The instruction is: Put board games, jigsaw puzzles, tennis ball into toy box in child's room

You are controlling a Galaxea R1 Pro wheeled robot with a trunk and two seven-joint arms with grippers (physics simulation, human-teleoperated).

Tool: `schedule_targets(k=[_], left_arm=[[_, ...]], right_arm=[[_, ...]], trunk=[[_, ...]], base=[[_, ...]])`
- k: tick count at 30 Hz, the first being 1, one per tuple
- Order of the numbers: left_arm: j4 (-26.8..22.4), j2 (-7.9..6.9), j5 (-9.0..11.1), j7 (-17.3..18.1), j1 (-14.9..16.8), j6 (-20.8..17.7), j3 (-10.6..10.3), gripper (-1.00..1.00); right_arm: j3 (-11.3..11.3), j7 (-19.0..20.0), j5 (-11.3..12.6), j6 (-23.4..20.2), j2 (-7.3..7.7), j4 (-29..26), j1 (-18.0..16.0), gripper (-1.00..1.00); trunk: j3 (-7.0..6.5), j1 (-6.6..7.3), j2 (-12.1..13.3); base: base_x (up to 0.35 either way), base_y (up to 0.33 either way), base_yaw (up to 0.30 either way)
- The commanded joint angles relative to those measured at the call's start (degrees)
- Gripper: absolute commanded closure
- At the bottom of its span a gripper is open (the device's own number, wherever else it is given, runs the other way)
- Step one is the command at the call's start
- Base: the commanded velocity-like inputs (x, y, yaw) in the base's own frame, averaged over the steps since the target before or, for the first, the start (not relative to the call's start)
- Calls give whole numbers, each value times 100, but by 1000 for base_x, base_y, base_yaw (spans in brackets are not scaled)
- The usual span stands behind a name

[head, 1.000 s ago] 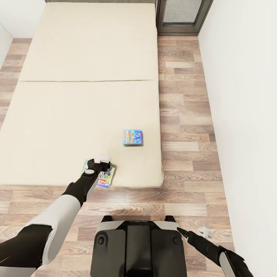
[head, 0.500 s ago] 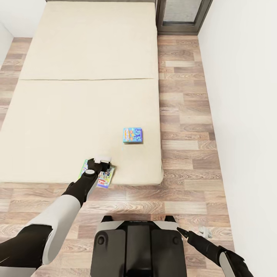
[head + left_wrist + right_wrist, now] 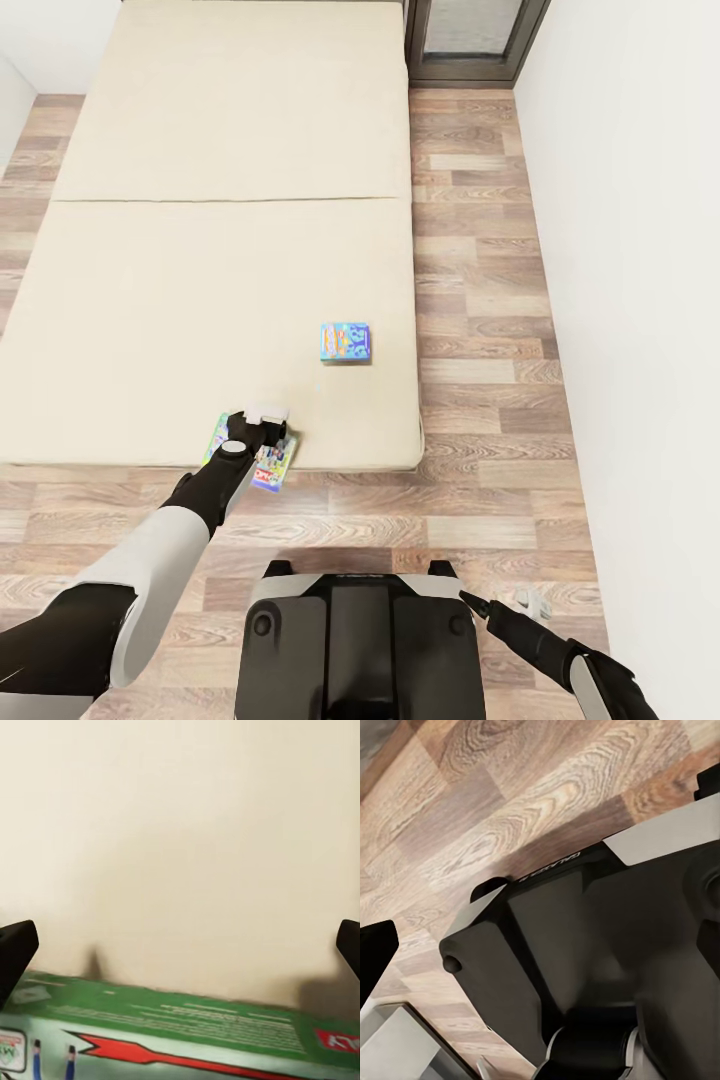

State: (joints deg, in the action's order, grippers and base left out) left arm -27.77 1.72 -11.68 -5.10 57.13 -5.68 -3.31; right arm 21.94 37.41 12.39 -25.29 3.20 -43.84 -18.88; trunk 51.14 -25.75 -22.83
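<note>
The green board game is seen at the near edge of the bed, seemingly gripped by the left tool. The blue-and-orange board game lies apart on the mattress. The right tool's opening cannot be told.
</note>
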Motion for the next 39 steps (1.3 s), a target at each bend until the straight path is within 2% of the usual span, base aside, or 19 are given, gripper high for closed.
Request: schedule_targets(k=[1,39], left_arm=[[-9,-2,-45,-35,0,-38,-29,-100],[-47,-5,-29,-69,0,-20,16,-100]], right_arm=[[12,12,39,-46,0,-2,-2,-100],[4,12,-8,-22,-4,14,-2,-100]], trunk=[[5,-3,-8],[5,-3,-8]], base=[[-5,0,0],[-21,0,0]])
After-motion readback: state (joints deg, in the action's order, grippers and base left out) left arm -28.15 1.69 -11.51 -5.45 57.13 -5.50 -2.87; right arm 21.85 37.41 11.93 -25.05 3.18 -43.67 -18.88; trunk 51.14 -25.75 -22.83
